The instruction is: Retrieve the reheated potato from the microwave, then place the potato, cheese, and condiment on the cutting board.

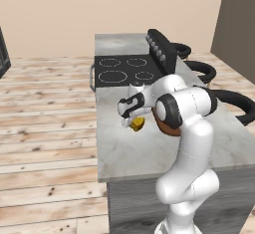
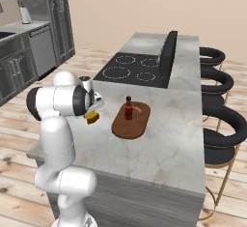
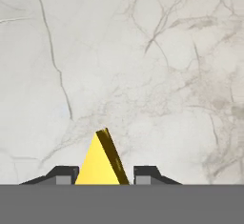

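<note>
The cheese [image 3: 97, 163], a bright yellow wedge, sits between my two dark fingertips in the hand view, low over the marble counter [image 3: 143, 75]. My gripper [image 1: 133, 122] is shut on the cheese [image 1: 138, 124] near the counter's left edge. To its right in the right base view lies the reddish-brown cutting board [image 2: 131, 122]. The dark red condiment [image 2: 128, 108] stands upright on the board. From the left base camera, my arm covers most of the cutting board [image 1: 167, 127]. The potato and the microwave are out of view.
A black stovetop [image 2: 132, 67] lies beyond the board, with a raised dark panel [image 2: 169, 54] on its right. Black stools [image 2: 219, 139] line the far side of the counter. Bare marble stretches toward the front edge [image 2: 159, 163].
</note>
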